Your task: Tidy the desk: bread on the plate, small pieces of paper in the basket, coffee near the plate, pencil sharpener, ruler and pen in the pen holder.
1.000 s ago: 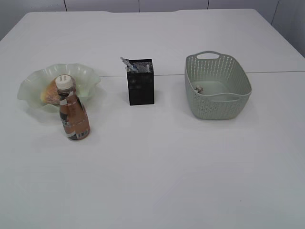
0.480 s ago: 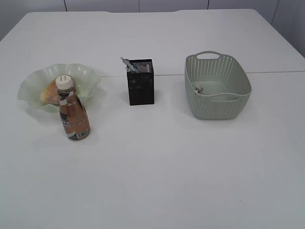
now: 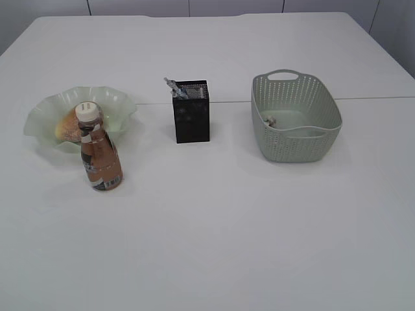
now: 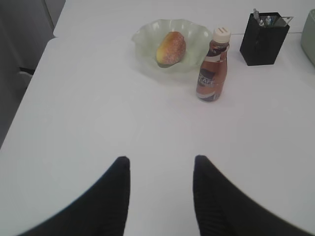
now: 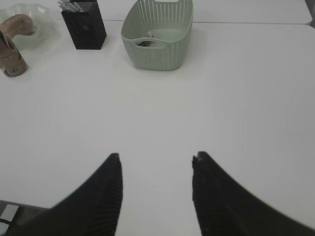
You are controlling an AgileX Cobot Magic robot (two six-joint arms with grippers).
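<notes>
A bread roll (image 3: 67, 124) lies on the pale green wavy plate (image 3: 45, 116). A brown coffee bottle (image 3: 99, 148) with a white cap stands right in front of the plate. The black mesh pen holder (image 3: 192, 112) holds a pen and other items (image 3: 176, 87). The pale green basket (image 3: 295, 116) holds small paper pieces (image 3: 270, 120). No arm shows in the exterior view. My left gripper (image 4: 160, 161) is open and empty over bare table, well short of the bottle (image 4: 213, 65) and the bread (image 4: 171, 47). My right gripper (image 5: 155, 158) is open and empty, far from the basket (image 5: 158, 32).
The white table (image 3: 214, 233) runs wide around the objects. Its left edge (image 4: 34, 73) shows in the left wrist view with dark floor beyond. A seam between two tabletops (image 3: 376, 98) runs behind the basket.
</notes>
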